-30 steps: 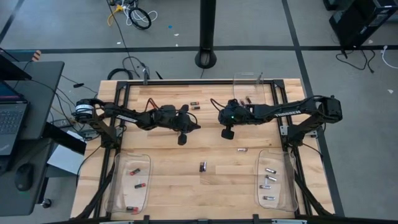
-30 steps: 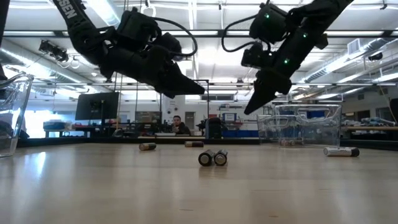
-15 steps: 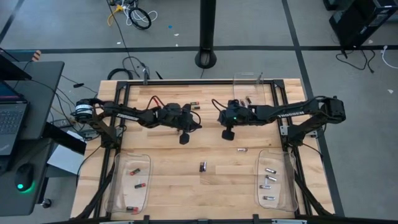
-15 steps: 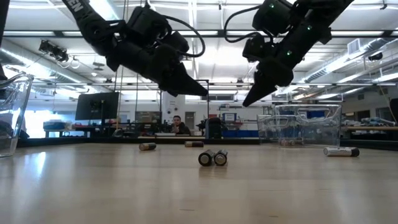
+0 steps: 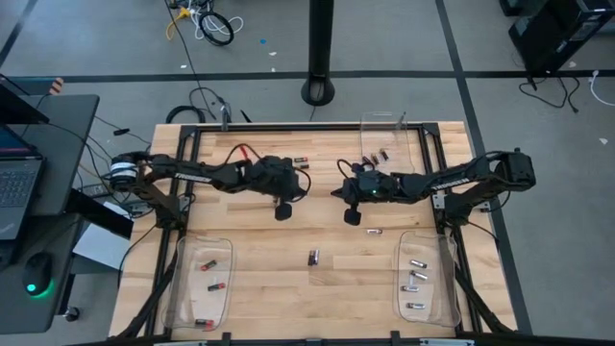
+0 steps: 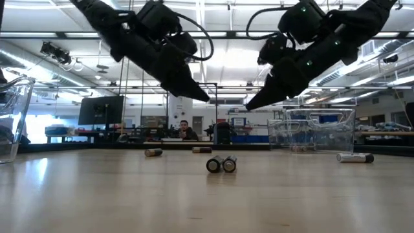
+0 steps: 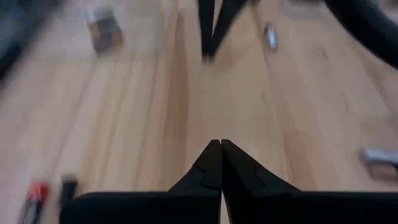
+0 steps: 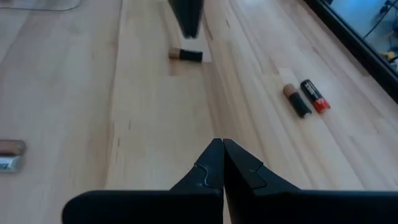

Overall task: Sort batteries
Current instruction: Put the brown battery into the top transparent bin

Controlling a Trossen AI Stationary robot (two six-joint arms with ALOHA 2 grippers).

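Both grippers hang shut above the middle of the table, touching nothing. My left gripper (image 5: 283, 211) (image 6: 207, 98) (image 7: 219, 144) slants down from the left. My right gripper (image 5: 352, 216) (image 6: 249, 107) (image 8: 221, 144) slants down from the right. Loose batteries lie on the wood. A pair (image 5: 313, 257) (image 6: 220, 164) lies side by side nearer the near edge. A silvery one (image 5: 374, 232) (image 6: 354, 157) lies right of the grippers. Another pair (image 5: 300, 163) (image 8: 305, 99) lies toward the far edge. Red-banded cells lie in the left tray (image 5: 202, 284), silvery cells in the right tray (image 5: 428, 279).
A tall clear container (image 5: 384, 125) (image 6: 310, 128) stands at the far right edge, with a few batteries (image 5: 380, 154) inside it. Another clear container (image 6: 14, 116) shows at the low view's left. A person sits in the room far behind the table. Mostly bare wood lies between the trays.
My right gripper has tipped from a steep slant to a flatter one. Its tips have risen a little and shifted slightly toward the near edge. My left arm has lifted slightly. Both grippers have stayed shut, and no battery has moved.
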